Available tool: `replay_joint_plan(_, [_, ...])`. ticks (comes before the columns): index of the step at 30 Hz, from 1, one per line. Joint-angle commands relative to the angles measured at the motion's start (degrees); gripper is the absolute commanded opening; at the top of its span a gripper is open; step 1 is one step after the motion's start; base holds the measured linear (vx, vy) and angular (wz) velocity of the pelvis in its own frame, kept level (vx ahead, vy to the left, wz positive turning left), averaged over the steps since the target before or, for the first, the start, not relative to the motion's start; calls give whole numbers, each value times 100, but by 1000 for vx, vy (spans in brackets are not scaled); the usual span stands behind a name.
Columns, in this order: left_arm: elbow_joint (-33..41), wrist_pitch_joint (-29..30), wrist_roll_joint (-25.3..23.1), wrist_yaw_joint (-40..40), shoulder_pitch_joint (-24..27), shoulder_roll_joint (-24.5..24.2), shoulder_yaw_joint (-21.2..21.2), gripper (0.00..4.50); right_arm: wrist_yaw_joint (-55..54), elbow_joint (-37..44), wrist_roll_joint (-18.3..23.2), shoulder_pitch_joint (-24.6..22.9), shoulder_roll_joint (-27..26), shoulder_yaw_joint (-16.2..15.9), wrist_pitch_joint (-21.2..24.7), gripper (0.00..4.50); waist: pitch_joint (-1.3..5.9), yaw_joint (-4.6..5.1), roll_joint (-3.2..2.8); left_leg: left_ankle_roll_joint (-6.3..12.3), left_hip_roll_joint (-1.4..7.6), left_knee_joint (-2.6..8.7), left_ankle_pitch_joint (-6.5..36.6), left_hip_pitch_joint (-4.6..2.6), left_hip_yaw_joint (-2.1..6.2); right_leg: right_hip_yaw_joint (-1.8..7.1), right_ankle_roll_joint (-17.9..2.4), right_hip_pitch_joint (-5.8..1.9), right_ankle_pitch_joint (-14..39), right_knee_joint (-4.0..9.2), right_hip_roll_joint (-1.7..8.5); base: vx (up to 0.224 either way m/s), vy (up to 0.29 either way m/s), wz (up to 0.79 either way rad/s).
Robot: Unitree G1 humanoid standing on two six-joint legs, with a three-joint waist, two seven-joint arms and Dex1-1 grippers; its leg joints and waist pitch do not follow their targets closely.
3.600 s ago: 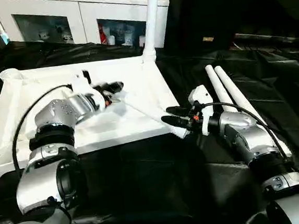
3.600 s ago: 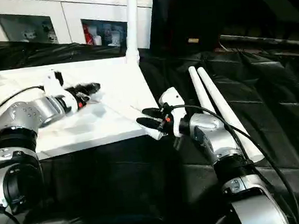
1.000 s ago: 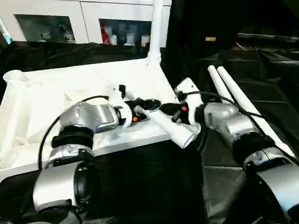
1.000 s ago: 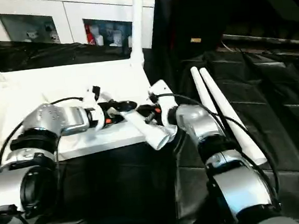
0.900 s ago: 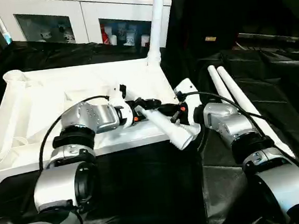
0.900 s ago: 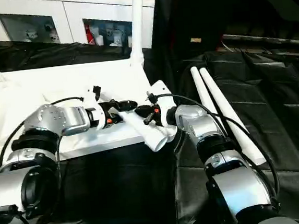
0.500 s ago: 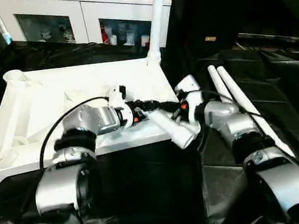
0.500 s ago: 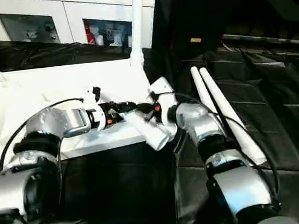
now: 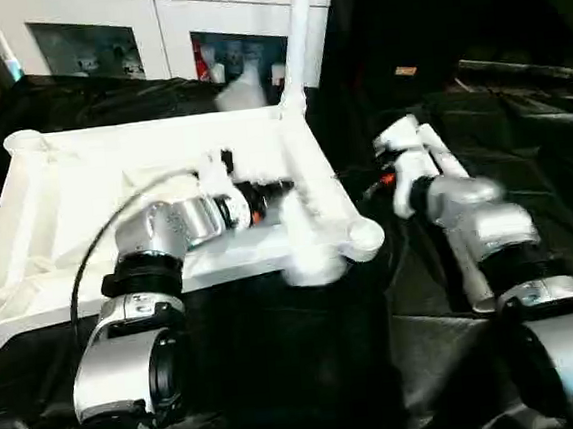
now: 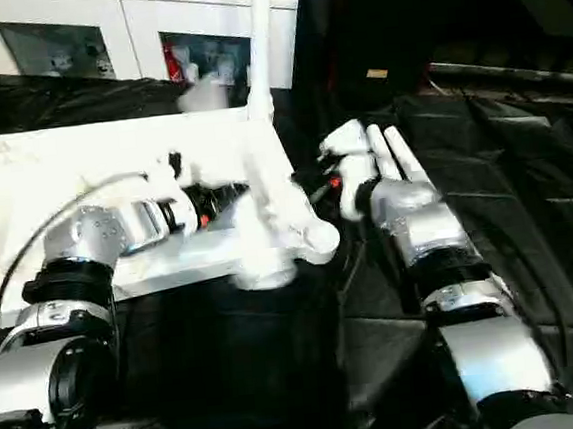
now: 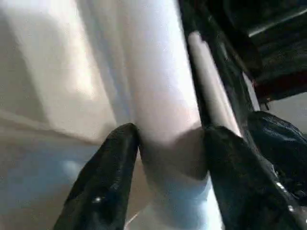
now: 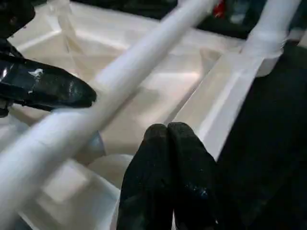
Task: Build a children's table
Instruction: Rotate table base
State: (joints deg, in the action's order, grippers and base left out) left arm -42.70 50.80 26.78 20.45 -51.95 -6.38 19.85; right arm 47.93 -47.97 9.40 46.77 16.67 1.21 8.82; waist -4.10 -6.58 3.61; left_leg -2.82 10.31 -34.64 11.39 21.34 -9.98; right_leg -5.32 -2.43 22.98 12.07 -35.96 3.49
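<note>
While no writing reads, tool (image 11: 165,184) grips leg (image 11: 158,96).

You are looking at two silver forearms with rounded, ribbed metal segments and dark rings at the joints. Black cables are looping along the left arm (image 9: 157,231) and the right arm (image 9: 478,223). White wrist housings are showing small orange-red marks, and glossy black fingers (image 12: 168,182) are ending each.

Black cloth (image 9: 279,356) carries tabletop (image 9: 64,194), spare legs (image 10: 394,160).
</note>
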Motion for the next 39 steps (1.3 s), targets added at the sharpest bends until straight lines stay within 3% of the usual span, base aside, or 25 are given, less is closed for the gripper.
replay_joint_plan(1, [-28, 191, 190, -207, -81, 63, 192, 209, 111, 180, 75, -143, 116, 86, 125, 0, 478, -6, 8, 938, 332, 276, -376, -80, 85, 372, -1735, -422, -753, 272, 617, 0, 0, 0])
replay_joint_plan(4, [-2, 47, 65, -107, 10, 65, 25, 195, 117, 201, 61, -206, 126, 62, 117, 0, 462, -12, -23, 751, 336, 302, -113, -92, 95, 368, -1590, -408, -192, 333, 611, 0, 0, 0])
replay_joint_plan(7, [58, -55, 139, -147, 27, 89, 130, 187, 110, 337, 121, -243, 109, 57, 191, 0, 474, -5, -24, 676, 338, 305, -113, -85, 105, 369, -1571, -418, -233, 324, 608, 0, 0, 0])
replay_joint_plan(8, [88, -33, 153, -155, 25, 84, 135, 187, 113, 384, 131, -255, 107, 57, 221, 0, 479, 7, -2, 695, 340, 300, -182, -81, 107, 367, -1587, -420, -370, 305, 603, 0, 0, 0])
replay_joint_plan(13, [105, -23, 221, -227, 28, 99, 240, 186, 129, 462, 107, -299, 99, 58, 273, 0, 485, -1, -5, 783, 327, 283, -284, -81, 97, 364, -1620, -414, -517, 292, 602, 0, 0, 0])
replay_joint_plan(17, [242, -608, 271, -175, -21, 105, 350, 186, 303, 717, 296, -342, 81, 112, 493, 0, 481, -9, 11, 828, 334, 286, -261, -76, 108, 364, -1589, -428, -486, 301, 602, 0, 0, 0])
replay_joint_plan(18, [242, -608, 271, -175, -21, 105, 350, 186, 303, 717, 296, -342, 81, 112, 493, 38, 488, -10, 5, 824, 344, 284, -247, -79, 109, 362, -1592, -428, -483, 294, 613, 0, 0, 0])
replay_joint_plan(22, [804, -1133, 160, 264, 6, 79, 107, 186, 921, 1174, 759, -446, 153, 149, 1021, 51, 485, -14, 33, 891, 353, 281, -304, -71, 112, 363, -1582, -440, -560, 285, 612, 0, 0, 0])
replay_joint_plan(24, [1390, -1398, 129, 717, 100, 106, -164, 186, 1461, 1552, 1216, -535, 246, 192, 1600, 69, 485, -18, 71, 941, 367, 275, -371, -69, 105, 362, -1602, -443, -580, 274, 619, 0, 0, 0])
replay_joint_plan(25, [1493, -1451, 139, 730, 115, 137, -182, 185, 1596, 1648, 1326, -560, 272, 191, 1762, 77, 485, -31, 50, 938, 376, 272, -384, -72, 104, 365, -1606, -436, -579, 269, 622, 0, 0, 0])
replay_joint_plan(26, [1608, -1603, 145, 750, 128, 192, -196, 185, 1786, 1813, 1477, -613, 309, 160, 2009, 80, 485, -23, 66, 935, 376, 271, -388, -72, 101, 362, -1610, -426, -574, 266, 613, 0, 0, 0])
replay_joint_plan(30, [1767, -1824, 243, 820, 169, 284, -257, 185, 1926, 2025, 1597, -703, 327, 93, 2270, 115, 471, -32, 69, 749, 367, 285, -202, -74, 98, 360, -1467, -414, -153, 317, 612, 0, 0, 0])
replay_joint_plan(33, [2119, -1866, 350, 1038, 278, 429, -422, 185, 1731, 2052, 1767, -663, 126, 216, 2495, 135, 477, -30, 71, 607, 368, 292, -176, -70, 100, 362, -1438, -414, -64, 316, 616, 0, 0, 0])
replay_joint_plan(39, [2357, -1982, 391, 1272, 391, 569, -613, 185, 1557, 2270, 2282, -565, -78, 484, 3051, 200, 482, -29, 84, 608, 352, 291, -298, -72, 92, 367, -1400, -411, -246, 301, 601, 0, 0, 0])
